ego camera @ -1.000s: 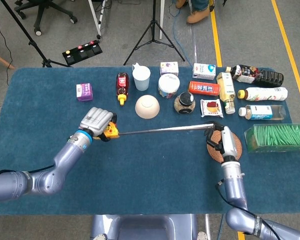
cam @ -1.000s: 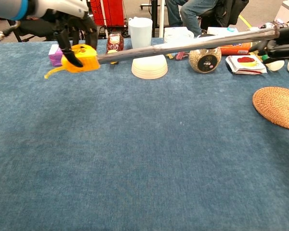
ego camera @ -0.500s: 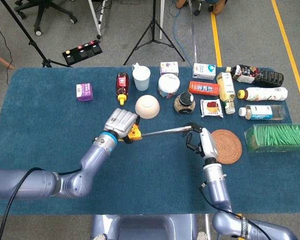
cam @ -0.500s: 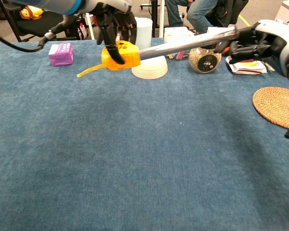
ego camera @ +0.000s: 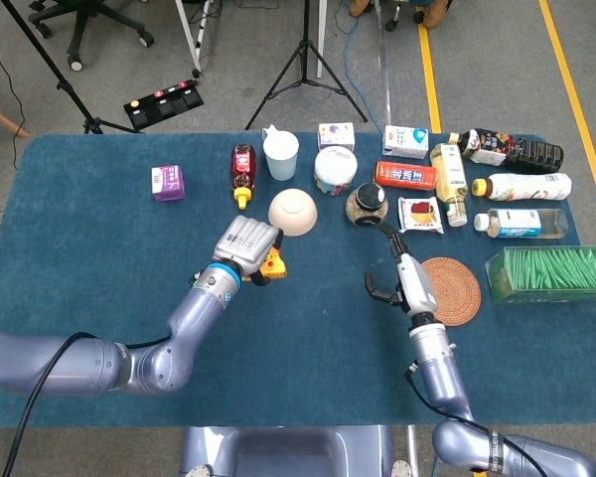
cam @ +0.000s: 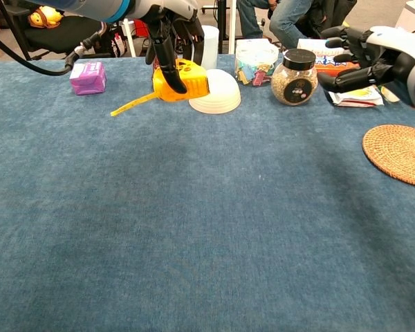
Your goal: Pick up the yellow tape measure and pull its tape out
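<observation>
The blue desk (ego camera: 70,328) carries a row of groceries along its far edge. The left hand (ego camera: 245,243) grips the yellow tape measure (cam: 180,81) well above the desk, in front of the white bowl (ego camera: 293,212) near the far edge's middle. The right hand (ego camera: 395,278), toward the right edge, holds nothing, fingers loosely apart. The case could knock the bowl if lowered carelessly. Half a second ago the tape spanned between both hands; now it is back inside.
</observation>
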